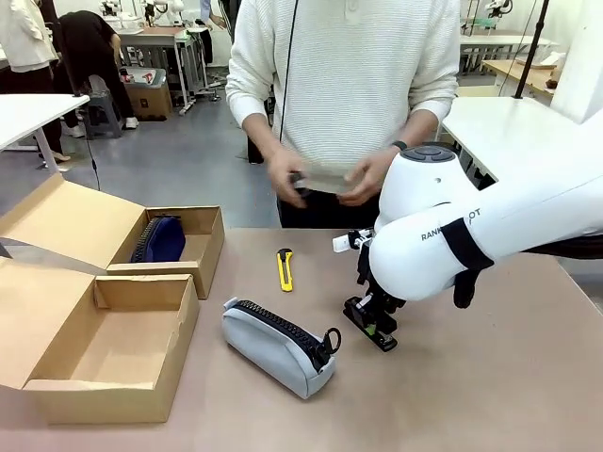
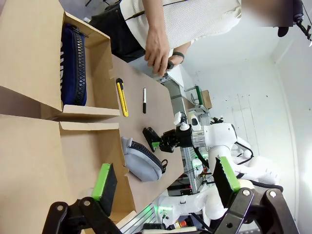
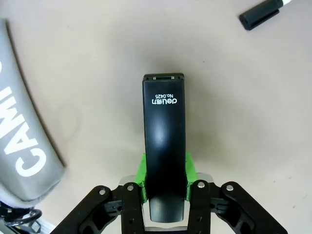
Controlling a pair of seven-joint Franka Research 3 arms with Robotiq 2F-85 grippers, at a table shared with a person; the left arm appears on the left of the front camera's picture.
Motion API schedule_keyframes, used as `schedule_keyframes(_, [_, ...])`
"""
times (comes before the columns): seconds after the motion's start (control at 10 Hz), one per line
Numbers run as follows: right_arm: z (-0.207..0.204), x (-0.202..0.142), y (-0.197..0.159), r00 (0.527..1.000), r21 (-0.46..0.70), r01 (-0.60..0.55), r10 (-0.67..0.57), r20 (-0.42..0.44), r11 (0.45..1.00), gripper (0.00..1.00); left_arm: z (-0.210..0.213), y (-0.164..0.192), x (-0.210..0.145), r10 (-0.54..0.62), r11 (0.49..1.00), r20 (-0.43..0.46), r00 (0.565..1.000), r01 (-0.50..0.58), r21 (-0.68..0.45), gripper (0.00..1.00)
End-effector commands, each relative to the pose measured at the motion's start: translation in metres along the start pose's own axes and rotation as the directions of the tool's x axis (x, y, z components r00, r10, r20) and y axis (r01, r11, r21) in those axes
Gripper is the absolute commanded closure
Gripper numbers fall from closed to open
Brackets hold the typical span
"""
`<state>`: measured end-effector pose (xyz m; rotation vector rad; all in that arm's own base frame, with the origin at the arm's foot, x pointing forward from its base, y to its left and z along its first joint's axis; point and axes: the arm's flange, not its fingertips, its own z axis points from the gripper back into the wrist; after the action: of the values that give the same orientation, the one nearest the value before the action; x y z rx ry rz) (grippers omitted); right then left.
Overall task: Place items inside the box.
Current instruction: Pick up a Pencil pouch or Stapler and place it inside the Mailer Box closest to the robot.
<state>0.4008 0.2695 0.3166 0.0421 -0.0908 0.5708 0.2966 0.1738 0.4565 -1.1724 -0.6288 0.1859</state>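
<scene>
Boxes (image 1: 113, 381) sit left; we see the blue pouch (image 1: 160, 240) in the far one. Left gripper (image 2: 165, 178) is off to the side of them, fingers spread wide. Knife (image 1: 285, 269) and grey pouch (image 1: 278, 347) lie mid-table. Further right, right gripper (image 3: 165, 168) pinches the stapler (image 3: 164, 131) between its pads (image 3: 141, 169), low over the table (image 1: 490, 395); marker (image 3: 261, 13) lies just beyond.

Our right arm (image 1: 499, 231) comes in from the side with the elbow bent and the wrist tipped steeply down, so the right gripper (image 1: 374, 327) hangs low. Its green pads (image 3: 142, 175) sit snug against both sides of the black stapler (image 3: 164, 141). Our left gripper (image 2: 164, 179) has its fingers spread wide apart.
</scene>
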Motion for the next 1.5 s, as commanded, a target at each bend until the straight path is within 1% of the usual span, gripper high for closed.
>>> schedule_keyframes(0.0, [0.008, 0.002, 0.005, 0.999, -0.006, 0.029, -0.029, -0.018, 1.0, 1.0, 0.002, 0.0, -0.001, -0.028, 1.0, 0.001, 1.0, 0.028, -0.014, 0.0])
schedule_keyframes(0.1, [0.035, -0.02, 0.001, 0.998, 0.111, 0.042, -0.038, -0.041, 0.993, 1.0, 0.002, 0.0, -0.001, -0.028, 1.0, 0.001, 1.0, 0.028, -0.014, 0.0])
schedule_keyframes(0.2, [0.073, -0.054, -0.009, 0.995, 0.208, 0.094, -0.083, -0.061, 0.974, 1.0, 0.002, 0.0, -0.001, -0.028, 1.0, 0.001, 1.0, 0.028, -0.014, 0.0])
schedule_keyframes(0.3, [0.103, -0.086, -0.013, 0.994, 0.279, 0.106, -0.094, -0.054, 0.955, 1.0, 0.002, 0.0, -0.001, -0.028, 1.0, 0.001, 1.0, 0.028, -0.014, 0.0])
schedule_keyframes(0.4, [0.129, -0.117, -0.011, 0.988, 0.35, 0.153, -0.139, -0.066, 0.924, 1.0, 0.002, 0.0, -0.001, -0.028, 1.0, 0.001, 1.0, 0.028, -0.014, 0.0])
schedule_keyframes(0.5, [0.152, -0.14, 0.005, 0.969, 0.429, 0.238, -0.241, -0.049, 0.871, 1.0, 0.002, 0.0, -0.001, -0.028, 1.0, 0.001, 1.0, 0.028, -0.014, 0.0])
schedule_keyframes(0.6, [0.168, -0.156, 0.029, 0.915, 0.414, 0.36, -0.404, 0.021, 0.836, 1.0, 0.002, 0.0, -0.001, -0.028, 1.0, 0.001, 1.0, 0.028, -0.014, 0.0])
schedule_keyframes(0.7, [0.183, -0.171, 0.056, 0.888, 0.432, 0.364, -0.447, 0.108, 0.825, 1.0, 0.002, 0.0, -0.001, -0.028, 1.0, 0.001, 1.0, 0.028, -0.014, 0.0])
schedule_keyframes(0.8, [0.189, -0.178, 0.08, 0.887, 0.426, 0.339, -0.436, 0.152, 0.839, 1.0, 0.002, 0.0, -0.001, -0.028, 1.0, 0.001, 1.0, 0.028, -0.014, 0.0])
schedule_keyframes(0.9, [0.186, -0.179, 0.089, 0.914, 0.408, 0.277, -0.369, 0.168, 0.87, 1.0, 0.002, 0.0, -0.001, -0.028, 1.0, 0.001, 1.0, 0.028, -0.014, 0.0])
schedule_keyframes(1.0, [0.215, -0.153, 0.047, 0.915, 0.47, 0.322, -0.397, 0.067, 0.822, 1.0, 0.002, 0.0, -0.001, -0.028, 1.0, 0.001, 1.0, 0.028, -0.014, 0.0])
schedule_keyframes(1.1, [0.215, -0.153, 0.047, 0.915, 0.47, 0.322, -0.397, 0.067, 0.822, 1.0, 0.002, 0.0, -0.001, -0.028, 1.0, 0.001, 1.0, 0.028, -0.014, 0.0])
schedule_keyframes(1.2, [0.226, -0.162, 0.079, 0.908, 0.438, 0.306, -0.398, 0.133, 0.845, 0.69, 0.002, 0.0, -0.001, -0.028, 1.0, 0.001, 1.0, 0.028, -0.014, 0.0])
schedule_keyframes(1.3, [0.221, -0.133, 0.104, 0.916, 0.422, 0.3, -0.382, 0.124, 0.856, 0.69, 0.002, 0.0, -0.001, -0.028, 1.0, 0.001, 1.0, 0.028, -0.014, 0.0])
schedule_keyframes(1.4, [0.225, -0.1, 0.14, 0.881, 0.415, 0.377, -0.459, 0.113, 0.828, 0.69, 0.002, 0.0, -0.001, -0.028, 1.0, 0.001, 1.0, 0.028, -0.014, 0.0])
